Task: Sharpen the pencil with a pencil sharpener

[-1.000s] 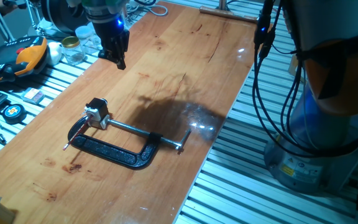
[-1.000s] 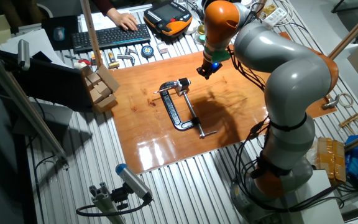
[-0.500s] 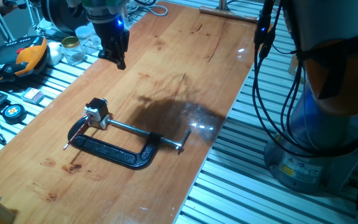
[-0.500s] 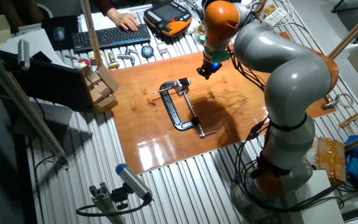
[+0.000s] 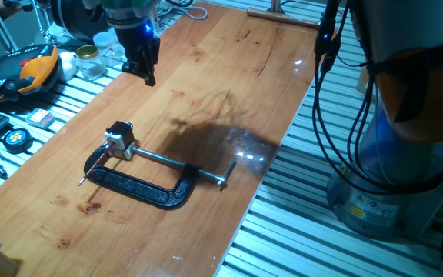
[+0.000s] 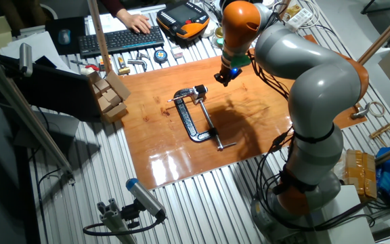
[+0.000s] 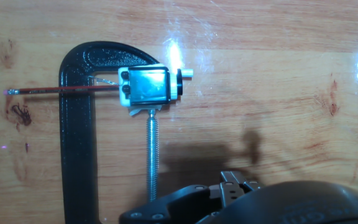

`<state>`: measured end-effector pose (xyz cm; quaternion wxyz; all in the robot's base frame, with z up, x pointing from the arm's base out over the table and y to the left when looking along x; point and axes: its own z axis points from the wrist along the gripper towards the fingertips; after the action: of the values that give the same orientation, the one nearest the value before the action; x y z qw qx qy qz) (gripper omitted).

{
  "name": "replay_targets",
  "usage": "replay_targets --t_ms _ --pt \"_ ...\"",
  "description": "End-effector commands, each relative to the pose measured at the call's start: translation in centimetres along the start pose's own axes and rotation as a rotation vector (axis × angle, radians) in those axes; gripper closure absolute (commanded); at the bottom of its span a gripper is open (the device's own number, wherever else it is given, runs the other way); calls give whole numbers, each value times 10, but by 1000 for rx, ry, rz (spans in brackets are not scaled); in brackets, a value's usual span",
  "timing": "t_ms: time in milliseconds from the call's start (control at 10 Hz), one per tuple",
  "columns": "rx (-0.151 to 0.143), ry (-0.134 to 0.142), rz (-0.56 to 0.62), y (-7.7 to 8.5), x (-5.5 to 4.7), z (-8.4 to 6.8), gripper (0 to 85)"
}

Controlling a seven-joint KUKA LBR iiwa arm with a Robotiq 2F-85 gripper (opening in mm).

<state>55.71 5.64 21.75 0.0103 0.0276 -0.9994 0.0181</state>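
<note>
Dark pencil (image 7: 67, 91) (clamped) away fm fingers (image 5: 148, 71)

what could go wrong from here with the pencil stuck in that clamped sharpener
1. The pencil is thin and lies low across the C-clamp frame; the pincer, hovering well off it, could hit the frame on descent.
2. The pencil sharpener is pinned only by the screw rod; a sideways push may twist it loose.
3. Off-axis force could snap the pencil.

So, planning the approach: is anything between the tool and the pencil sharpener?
No, only bare wooden table separates the tool from the pencil sharpener, seen in one fixed view.
</note>
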Motion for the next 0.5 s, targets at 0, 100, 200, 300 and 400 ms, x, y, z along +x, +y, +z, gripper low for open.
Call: replay_targets --t_ms 0,100,200,300,400 --pt "0 0 -2 0 0 0 850" --pt "0 0 -3 0 0 0 850" --pt "0 0 -6 0 0 0 850" --pt "0 0 -6 0 0 0 850" --pt "0 0 -6 0 0 0 850"
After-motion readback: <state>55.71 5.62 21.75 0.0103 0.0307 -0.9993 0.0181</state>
